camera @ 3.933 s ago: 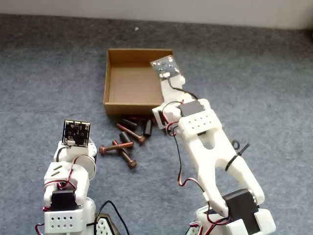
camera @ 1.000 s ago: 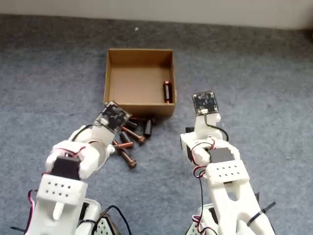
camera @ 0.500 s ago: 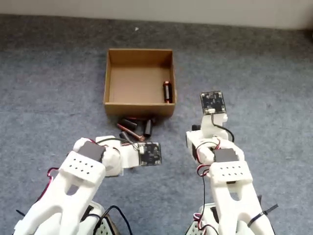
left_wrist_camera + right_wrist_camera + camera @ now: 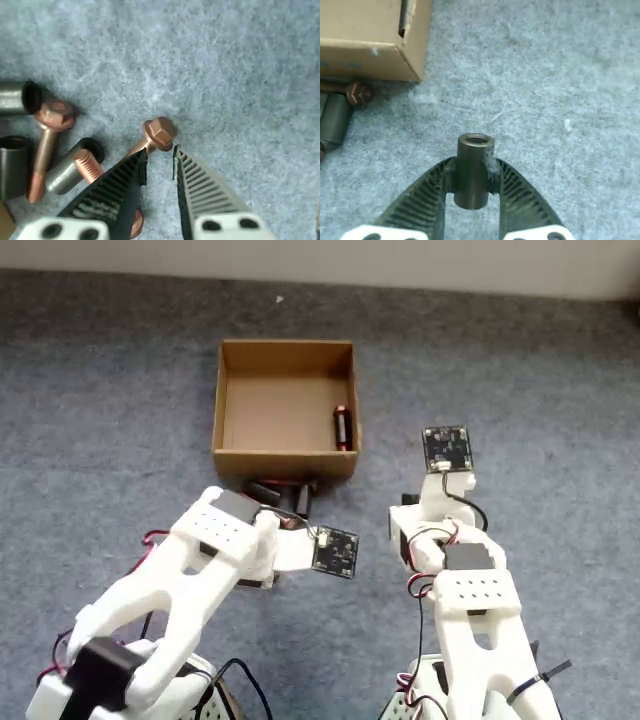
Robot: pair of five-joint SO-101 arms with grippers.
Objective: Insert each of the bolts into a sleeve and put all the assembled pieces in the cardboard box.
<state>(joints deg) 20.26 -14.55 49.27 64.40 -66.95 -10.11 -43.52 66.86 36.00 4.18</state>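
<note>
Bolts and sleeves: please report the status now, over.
Left gripper open over a bolt. Right gripper shut on a sleeve. One assembled piece in the cardboard box. Loose parts beside box.

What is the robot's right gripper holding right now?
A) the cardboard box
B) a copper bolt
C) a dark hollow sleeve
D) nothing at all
C: in the right wrist view the right gripper is closed around a dark sleeve, and you can see the hole in its end.
</note>
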